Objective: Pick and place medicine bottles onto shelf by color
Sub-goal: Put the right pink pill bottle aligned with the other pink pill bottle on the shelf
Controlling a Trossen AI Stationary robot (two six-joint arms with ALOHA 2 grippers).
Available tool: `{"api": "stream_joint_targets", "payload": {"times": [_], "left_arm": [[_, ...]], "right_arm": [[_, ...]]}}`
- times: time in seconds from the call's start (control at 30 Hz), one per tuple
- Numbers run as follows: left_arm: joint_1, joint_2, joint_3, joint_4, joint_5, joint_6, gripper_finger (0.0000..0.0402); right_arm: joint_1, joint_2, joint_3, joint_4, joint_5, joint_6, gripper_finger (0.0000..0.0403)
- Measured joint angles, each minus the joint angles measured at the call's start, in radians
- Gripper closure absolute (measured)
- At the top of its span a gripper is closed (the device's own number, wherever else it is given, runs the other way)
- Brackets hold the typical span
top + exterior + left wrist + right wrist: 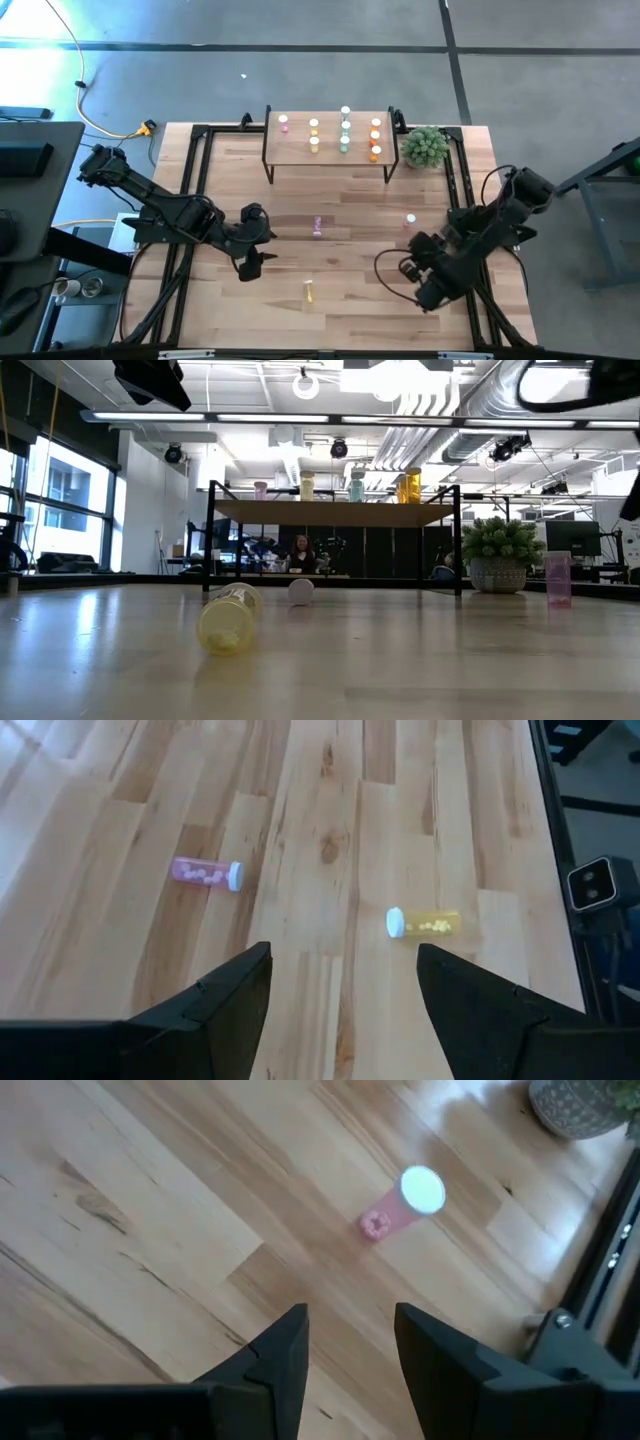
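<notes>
The shelf stands at the table's far middle, with several bottles upright on its top in rows by color. Three bottles are on the tabletop. A pink one lies on its side near the middle and shows in the left wrist view. A yellow one lies on its side nearer the front. Another pink one stands upright at the right. My left gripper is open and empty, left of the lying bottles. My right gripper is open and empty, near the upright pink bottle.
A green potted plant stands right of the shelf at the table's far right. Black frame rails run along the table's left and right sides. Bare wood lies between the shelf and the loose bottles.
</notes>
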Motion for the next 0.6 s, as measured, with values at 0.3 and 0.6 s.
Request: {"api": "stream_joint_targets", "payload": {"times": [0.3, 0.6], "left_arm": [[0.0, 0.0, 0.0, 0.002, 0.0, -0.002, 0.0163], [0.0, 0.0, 0.0, 0.002, -0.007, 0.0, 0.0163]], "right_arm": [[0.18, -0.063, -0.183, 0.04, 0.196, 0.396, 0.0261], [0.237, -0.079, -0.348, 0.238, 0.312, 0.491, 0.0261]]}}
